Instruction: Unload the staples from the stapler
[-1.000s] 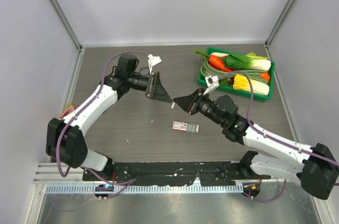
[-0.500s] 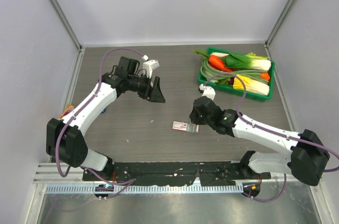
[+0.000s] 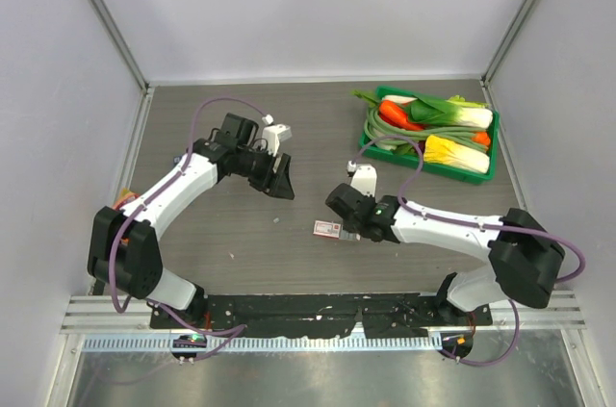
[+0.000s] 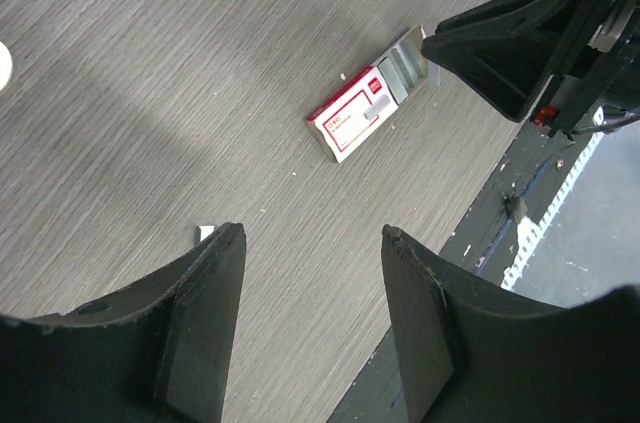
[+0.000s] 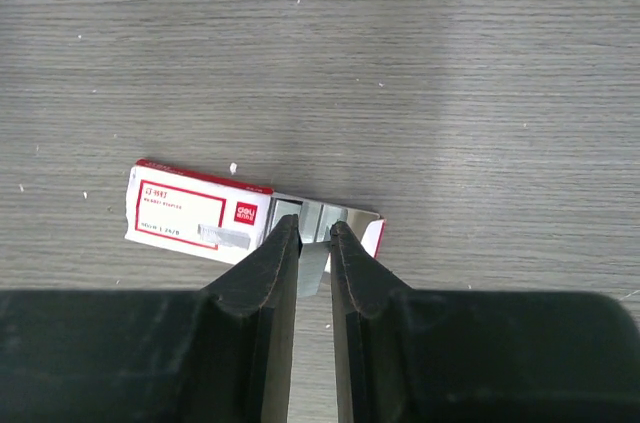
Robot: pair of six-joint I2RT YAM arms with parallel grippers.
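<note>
In the right wrist view my right gripper (image 5: 314, 233) is shut on a short grey strip of staples (image 5: 313, 265). It holds the strip just above the open end of a red-and-white staple box (image 5: 195, 208) lying flat on the table. More staples (image 5: 322, 213) show inside that open end. From above, the right gripper (image 3: 348, 225) sits at the right end of the box (image 3: 326, 228). My left gripper (image 3: 283, 179) hangs open and empty over the table, left of the box (image 4: 348, 119). The stapler is out of view.
A green tray (image 3: 472, 174) of vegetables stands at the back right. A tiny white scrap (image 3: 276, 221) lies on the wood left of the box and also shows as a scrap (image 4: 205, 233) by my left finger. Grey walls enclose the table on three sides.
The right arm has swung down, from mid-air near the left gripper to the open end of the staple box. The left gripper has drawn back a little to the left.
</note>
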